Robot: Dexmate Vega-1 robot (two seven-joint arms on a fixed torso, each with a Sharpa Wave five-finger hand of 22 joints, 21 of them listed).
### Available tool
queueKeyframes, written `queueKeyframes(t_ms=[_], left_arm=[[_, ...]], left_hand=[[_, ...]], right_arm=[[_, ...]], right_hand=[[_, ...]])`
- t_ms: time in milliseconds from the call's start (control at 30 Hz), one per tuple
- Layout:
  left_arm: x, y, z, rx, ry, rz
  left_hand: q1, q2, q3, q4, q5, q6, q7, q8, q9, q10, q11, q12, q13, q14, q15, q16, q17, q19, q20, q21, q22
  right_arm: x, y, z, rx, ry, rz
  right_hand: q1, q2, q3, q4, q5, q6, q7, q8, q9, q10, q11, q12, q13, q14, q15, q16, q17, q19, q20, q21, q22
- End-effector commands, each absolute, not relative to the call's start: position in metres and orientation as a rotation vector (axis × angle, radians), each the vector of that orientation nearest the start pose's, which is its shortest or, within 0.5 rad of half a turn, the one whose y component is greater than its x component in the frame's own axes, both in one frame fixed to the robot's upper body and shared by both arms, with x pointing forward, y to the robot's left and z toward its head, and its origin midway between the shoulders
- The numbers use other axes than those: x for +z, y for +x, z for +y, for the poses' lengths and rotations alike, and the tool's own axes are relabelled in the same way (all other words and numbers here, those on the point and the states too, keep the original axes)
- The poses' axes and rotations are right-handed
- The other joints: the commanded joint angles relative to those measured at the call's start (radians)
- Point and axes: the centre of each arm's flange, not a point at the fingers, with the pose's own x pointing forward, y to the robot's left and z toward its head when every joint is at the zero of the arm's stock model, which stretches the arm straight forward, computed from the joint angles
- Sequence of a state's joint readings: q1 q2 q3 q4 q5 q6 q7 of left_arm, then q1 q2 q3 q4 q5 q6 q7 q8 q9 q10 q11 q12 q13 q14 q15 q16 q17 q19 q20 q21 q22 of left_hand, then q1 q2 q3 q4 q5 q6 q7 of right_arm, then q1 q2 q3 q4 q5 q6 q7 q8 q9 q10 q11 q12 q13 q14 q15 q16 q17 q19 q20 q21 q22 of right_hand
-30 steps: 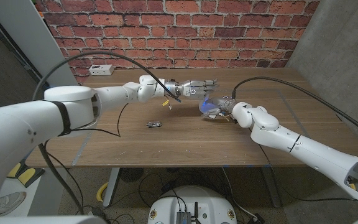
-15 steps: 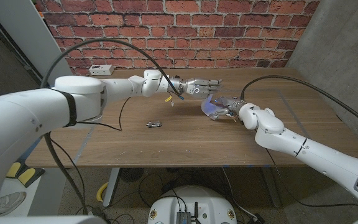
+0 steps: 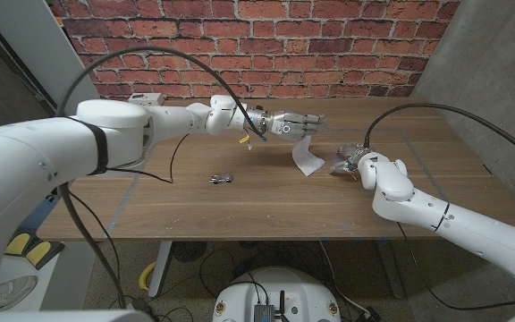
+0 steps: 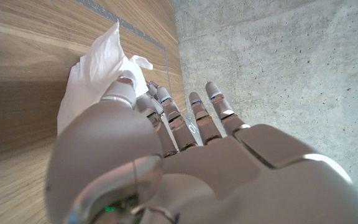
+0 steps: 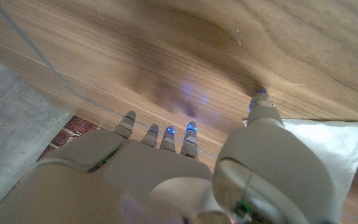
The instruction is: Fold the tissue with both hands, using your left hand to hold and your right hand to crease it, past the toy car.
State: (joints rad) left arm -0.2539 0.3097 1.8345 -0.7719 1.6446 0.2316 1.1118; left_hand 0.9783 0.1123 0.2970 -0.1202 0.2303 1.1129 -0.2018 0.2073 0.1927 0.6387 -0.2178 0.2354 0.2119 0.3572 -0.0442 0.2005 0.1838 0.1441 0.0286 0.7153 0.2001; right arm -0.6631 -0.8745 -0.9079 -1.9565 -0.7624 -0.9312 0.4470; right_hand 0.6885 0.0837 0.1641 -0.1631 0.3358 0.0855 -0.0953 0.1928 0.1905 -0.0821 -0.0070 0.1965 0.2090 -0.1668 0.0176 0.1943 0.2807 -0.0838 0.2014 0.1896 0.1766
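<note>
One tissue is seen just right of the frame's centre in the head view, white and hanging down to the surface. One toy car is counted, small and dark, left of centre. Two robot hands are counted: the left robot hand above the tissue, and the right robot hand to the tissue's right. One white power strip is seen at the upper left, by the brick wall.

The toy car is too small to show detail. The left hand hides part of the tissue. The right wrist view's wood is motion-blurred.
</note>
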Motion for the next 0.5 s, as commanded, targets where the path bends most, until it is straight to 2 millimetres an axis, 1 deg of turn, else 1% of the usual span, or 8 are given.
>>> queueKeyframes(t_ms=[33, 167, 200, 233, 300, 333, 367, 500], left_arm=[[0.085, 0.625, 0.03, -0.164, -1.862, 1.902], [0.082, 0.623, 0.026, -0.145, -1.852, 1.902], [0.082, 0.622, 0.026, -0.138, -1.85, 1.903], [0.081, 0.622, 0.025, -0.133, -1.845, 1.905], [0.079, 0.62, 0.023, -0.125, -1.836, 1.909], [0.079, 0.62, 0.022, -0.12, -1.831, 1.915], [0.078, 0.619, 0.021, -0.118, -1.823, 1.918], [0.074, 0.617, 0.016, -0.096, -1.796, 1.937]], left_hand=[[0.006, 0.002, -0.004, -0.002, 0.011, 0.026, -0.014, 0.005, 0.004, 0.002, 0.001, 0.004, 0.005, -0.002, -0.161, -0.002, 0.005, -0.004, 0.004, 0.003, 0.0], [0.007, 0.002, -0.005, -0.002, 0.012, 0.025, -0.015, 0.005, 0.004, 0.002, 0.001, 0.003, 0.005, -0.002, -0.161, -0.003, 0.005, -0.006, 0.005, 0.003, 0.0], [0.007, 0.002, -0.005, -0.002, 0.013, 0.025, -0.015, 0.005, 0.004, 0.002, 0.001, 0.003, 0.005, -0.002, -0.161, -0.002, 0.005, -0.006, 0.005, 0.003, 0.0], [0.007, 0.002, -0.005, -0.002, 0.013, 0.025, -0.015, 0.004, 0.004, 0.002, 0.001, 0.003, 0.006, -0.003, -0.161, -0.002, 0.005, -0.006, 0.005, 0.003, 0.0], [0.007, 0.002, -0.006, -0.002, 0.014, 0.024, -0.015, 0.004, 0.004, 0.002, 0.001, 0.003, 0.006, -0.003, -0.16, -0.002, 0.006, -0.006, 0.006, 0.003, 0.0], [0.007, 0.002, -0.006, -0.002, 0.014, 0.024, -0.015, 0.004, 0.004, 0.002, 0.001, 0.003, 0.006, -0.003, -0.16, -0.002, 0.006, -0.007, 0.007, 0.003, 0.0], [0.007, 0.001, -0.006, -0.002, 0.014, 0.024, -0.015, 0.003, 0.004, 0.002, 0.001, 0.003, 0.006, -0.003, -0.16, -0.003, 0.006, -0.007, 0.007, 0.003, 0.0], [0.007, 0.001, -0.007, -0.002, 0.016, 0.024, -0.015, 0.003, 0.004, 0.002, 0.001, 0.003, 0.006, -0.004, -0.16, -0.003, 0.006, -0.007, 0.008, 0.003, 0.001]], right_arm=[[-0.04, 0.575, -0.279, -0.227, -1.603, 0.243], [-0.041, 0.57, -0.291, -0.282, -1.574, 0.278], [-0.042, 0.568, -0.293, -0.31, -1.563, 0.277], [-0.042, 0.566, -0.295, -0.327, -1.565, 0.273], [-0.042, 0.563, -0.299, -0.374, -1.541, 0.256], [-0.043, 0.561, -0.301, -0.41, -1.524, 0.243], [-0.043, 0.559, -0.302, -0.437, -1.512, 0.224], [-0.043, 0.551, -0.305, -0.554, -1.466, 0.145]], right_hand=[[0.08, 0.039, 0.045, -0.013, -0.013, 0.005, -0.014, 0.011, 0.003, -0.016, 0.0, 0.003, 0.001, -0.02, 0.018, 0.005, -0.009, 0.009, 0.005, 0.008, 0.002], [0.13, 0.062, 0.079, -0.019, -0.028, 0.005, -0.018, 0.011, 0.002, -0.017, -0.003, 0.005, 0.001, -0.02, 0.016, 0.008, -0.016, 0.015, 0.0, 0.01, 0.001], [0.143, 0.069, 0.088, -0.019, -0.032, 0.004, -0.021, 0.01, 0.002, -0.019, -0.007, 0.005, 0.0, -0.022, 0.013, 0.008, -0.018, 0.015, -0.005, 0.01, 0.001], [0.173, 0.084, 0.11, -0.018, -0.043, 0.005, -0.023, 0.01, 0.002, -0.018, -0.009, 0.006, 0.0, -0.017, 0.006, 0.012, -0.022, 0.026, -0.02, 0.014, 0.001], [0.192, 0.091, 0.124, -0.016, -0.053, 0.014, -0.02, 0.013, 0.002, -0.012, -0.013, 0.009, 0.0, -0.007, 0.0, 0.017, -0.025, 0.037, -0.034, 0.018, 0.001], [0.199, 0.099, 0.132, -0.009, -0.062, 0.024, -0.017, 0.015, 0.003, 0.0, -0.015, 0.014, 0.0, 0.007, -0.008, 0.024, -0.026, 0.048, -0.041, 0.021, 0.001], [0.199, 0.107, 0.141, 0.007, -0.079, 0.039, -0.012, 0.018, 0.003, 0.021, -0.017, 0.021, -0.001, 0.031, -0.017, 0.036, -0.026, 0.069, -0.051, 0.027, 0.002], [0.182, 0.109, 0.147, 0.035, -0.107, 0.069, -0.004, 0.023, 0.003, 0.059, -0.019, 0.033, -0.001, 0.068, -0.029, 0.056, -0.021, 0.107, -0.058, 0.037, 0.002]])
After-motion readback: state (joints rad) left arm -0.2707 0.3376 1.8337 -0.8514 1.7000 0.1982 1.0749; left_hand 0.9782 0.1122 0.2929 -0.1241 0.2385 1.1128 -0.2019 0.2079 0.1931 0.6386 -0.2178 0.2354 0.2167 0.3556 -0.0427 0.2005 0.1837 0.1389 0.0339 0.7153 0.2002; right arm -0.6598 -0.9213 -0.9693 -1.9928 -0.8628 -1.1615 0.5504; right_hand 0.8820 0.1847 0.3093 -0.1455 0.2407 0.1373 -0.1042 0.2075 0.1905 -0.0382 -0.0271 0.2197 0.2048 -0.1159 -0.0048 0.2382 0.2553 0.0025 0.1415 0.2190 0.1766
